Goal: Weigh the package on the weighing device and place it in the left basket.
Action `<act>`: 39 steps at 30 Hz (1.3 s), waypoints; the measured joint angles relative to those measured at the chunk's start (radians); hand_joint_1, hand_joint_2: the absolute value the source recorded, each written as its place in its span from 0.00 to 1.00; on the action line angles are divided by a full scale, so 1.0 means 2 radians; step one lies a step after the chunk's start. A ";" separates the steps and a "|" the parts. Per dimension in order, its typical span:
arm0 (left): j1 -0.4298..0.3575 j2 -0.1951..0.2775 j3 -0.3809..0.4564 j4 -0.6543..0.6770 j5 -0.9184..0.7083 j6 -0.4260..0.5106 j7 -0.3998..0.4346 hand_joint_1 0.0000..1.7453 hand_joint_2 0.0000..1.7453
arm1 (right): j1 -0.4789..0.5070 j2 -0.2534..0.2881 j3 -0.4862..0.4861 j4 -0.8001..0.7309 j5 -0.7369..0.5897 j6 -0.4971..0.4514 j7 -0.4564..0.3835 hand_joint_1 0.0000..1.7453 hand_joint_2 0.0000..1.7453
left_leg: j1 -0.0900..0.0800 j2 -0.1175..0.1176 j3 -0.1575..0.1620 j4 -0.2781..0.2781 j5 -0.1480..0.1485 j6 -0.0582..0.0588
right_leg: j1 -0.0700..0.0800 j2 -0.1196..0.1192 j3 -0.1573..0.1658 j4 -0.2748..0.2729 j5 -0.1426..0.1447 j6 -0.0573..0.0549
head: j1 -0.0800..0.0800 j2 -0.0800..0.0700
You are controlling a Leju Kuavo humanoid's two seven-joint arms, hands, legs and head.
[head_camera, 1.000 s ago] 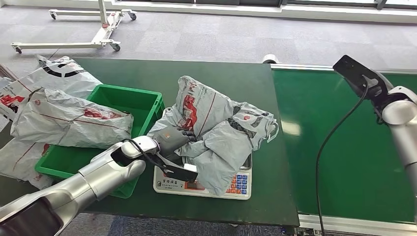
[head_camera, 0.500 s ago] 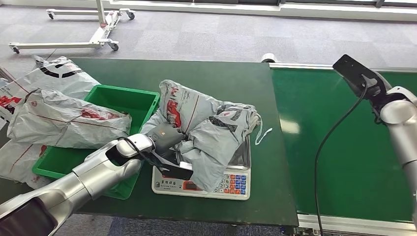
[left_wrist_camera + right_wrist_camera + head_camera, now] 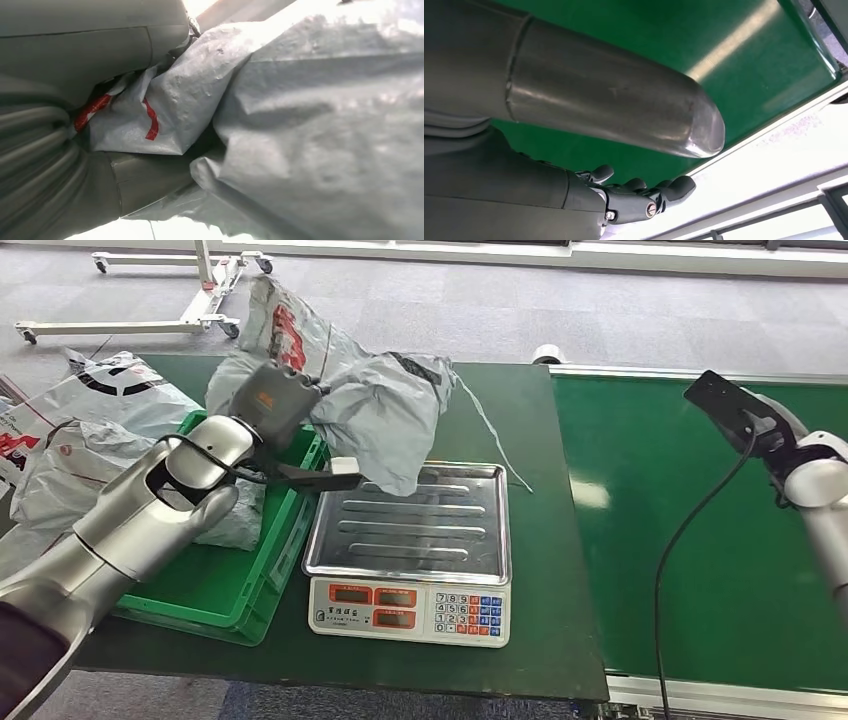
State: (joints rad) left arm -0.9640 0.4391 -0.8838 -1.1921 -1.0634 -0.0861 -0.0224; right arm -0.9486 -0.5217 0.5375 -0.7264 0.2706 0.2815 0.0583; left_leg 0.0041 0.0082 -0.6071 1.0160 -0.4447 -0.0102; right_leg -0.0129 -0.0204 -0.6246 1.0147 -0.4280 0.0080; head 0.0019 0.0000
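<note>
Lifted off scale [image 3: 408,540], crumpled grey package [image 3: 370,405], left hand [image 3: 275,400] gripping

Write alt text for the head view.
The left hand holds a grey package in the air above the basket and the scale, whose tray is bare. More packages lie at the left.
</note>
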 joint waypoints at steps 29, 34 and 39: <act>-0.110 0.117 0.041 -0.029 0.010 -0.105 -0.021 1.00 1.00 | -0.004 -0.045 -0.008 0.002 -0.003 0.008 -0.011 0.00 0.00 | 0.000 0.003 -0.001 0.000 0.000 0.000 | 0.000 0.003 -0.002 0.000 0.000 0.000 | 0.000 0.000; -0.097 0.178 0.027 -0.048 0.020 -0.114 -0.023 1.00 1.00 | 0.011 -0.062 -0.020 -0.010 -0.009 0.002 -0.013 0.00 0.00 | 0.000 0.003 -0.001 -0.001 0.000 -0.001 | 0.001 0.003 -0.002 0.000 0.000 -0.001 | 0.000 0.000; -0.081 0.229 0.024 -0.063 0.042 -0.120 -0.021 1.00 1.00 | 0.027 -0.075 -0.034 -0.022 -0.011 0.003 -0.012 0.00 0.00 | 0.000 0.003 -0.002 -0.001 0.000 -0.001 | 0.000 0.003 -0.003 0.000 0.000 -0.001 | 0.000 0.000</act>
State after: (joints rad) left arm -1.1260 0.8973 -0.8350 -1.3179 -0.9788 -0.3269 -0.0639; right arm -0.8955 -0.6724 0.4690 -0.7694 0.2481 0.2867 0.0333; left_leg 0.0044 0.0137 -0.6101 1.0149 -0.4456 -0.0114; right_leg -0.0122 -0.0149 -0.6301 1.0148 -0.4285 0.0067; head 0.0017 0.0000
